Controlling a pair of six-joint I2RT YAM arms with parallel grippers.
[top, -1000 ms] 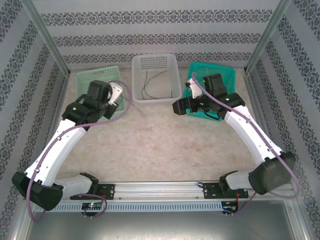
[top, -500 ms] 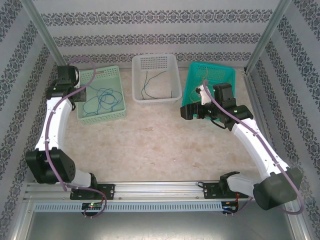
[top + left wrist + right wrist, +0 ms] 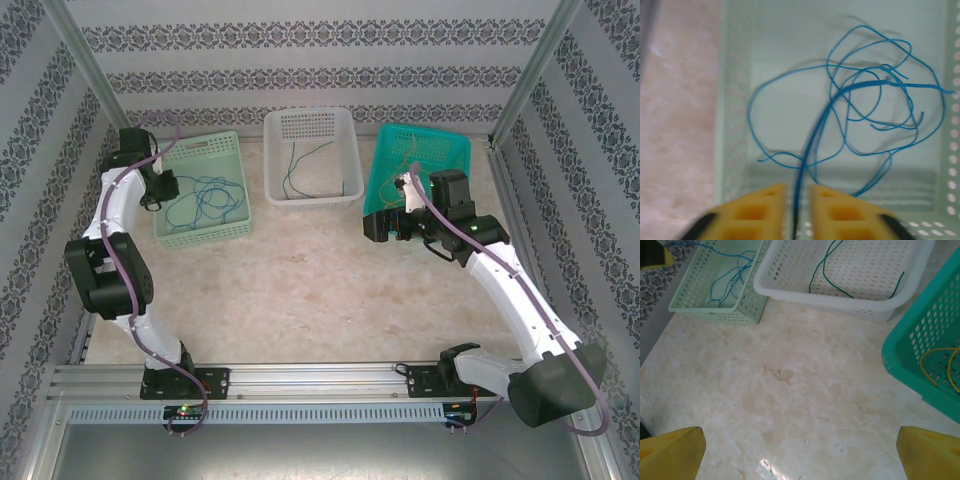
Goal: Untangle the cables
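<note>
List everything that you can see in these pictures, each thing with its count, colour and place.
light green basket: one, pale green, far left of the table
white basket: one, white, far middle
teal basket: one, teal, far right
blue cables: tangled loops, count unclear, blue, inside the light green basket
green cable: at least one strand, green, inside the white basket
yellow cable: loops, yellow, inside the teal basket
table: one, beige marbled
rail: one, silver, near edge
left gripper: one, yellow fingers, over the light green basket, jaws slightly apart, a blue strand between them
right gripper: one, yellow fingers, wide open, over bare table beside the teal basket
</note>
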